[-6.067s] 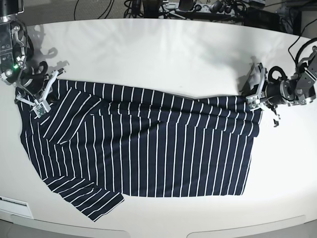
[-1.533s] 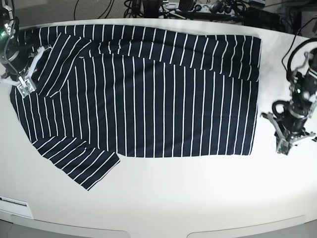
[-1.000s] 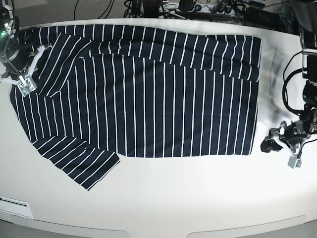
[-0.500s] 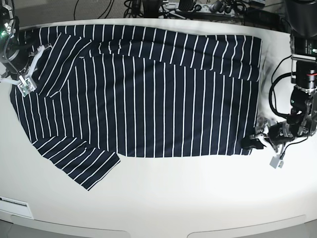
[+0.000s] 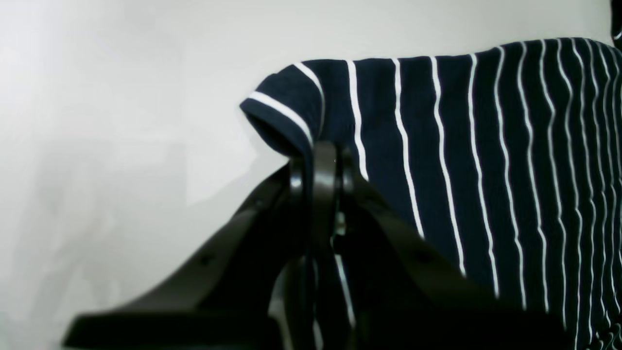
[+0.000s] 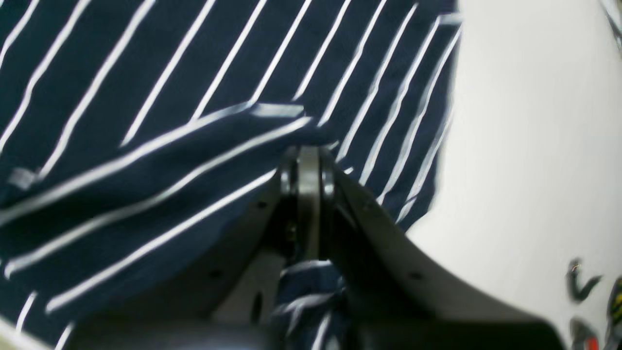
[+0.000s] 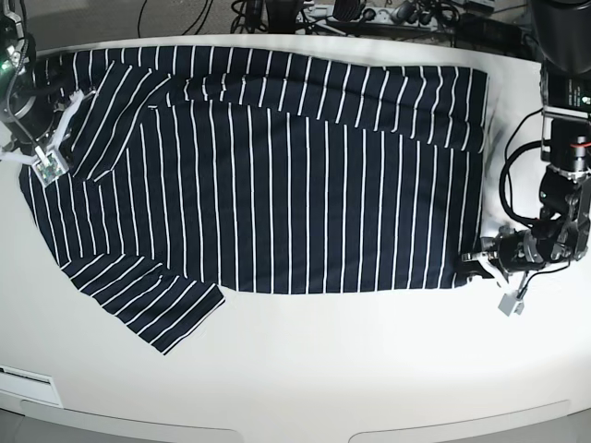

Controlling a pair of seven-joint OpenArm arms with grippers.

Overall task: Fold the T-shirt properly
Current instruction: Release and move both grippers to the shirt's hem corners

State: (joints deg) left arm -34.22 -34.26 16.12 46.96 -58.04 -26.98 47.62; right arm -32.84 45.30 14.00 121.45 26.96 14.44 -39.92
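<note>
The T-shirt (image 7: pixel 277 175), dark navy with thin white stripes, lies spread across the white table (image 7: pixel 369 369), one sleeve pointing to the near left. My left gripper (image 7: pixel 473 269) is at the shirt's near right corner and shut on it; the left wrist view shows the T-shirt's (image 5: pixel 486 160) hem corner lifted and pinched at the left gripper (image 5: pixel 323 155). My right gripper (image 7: pixel 44 155) is over the shirt's far left edge, shut but empty, raised above the T-shirt (image 6: pixel 146 160), as the right wrist view of the right gripper (image 6: pixel 307 160) shows.
Cables and dark equipment (image 7: pixel 369 14) line the table's far edge. The left arm's body (image 7: pixel 565 120) stands at the right side. White table surface runs along the near edge in front of the shirt.
My left gripper moved to the shirt's near right corner and closed on it. The right gripper has moved up.
</note>
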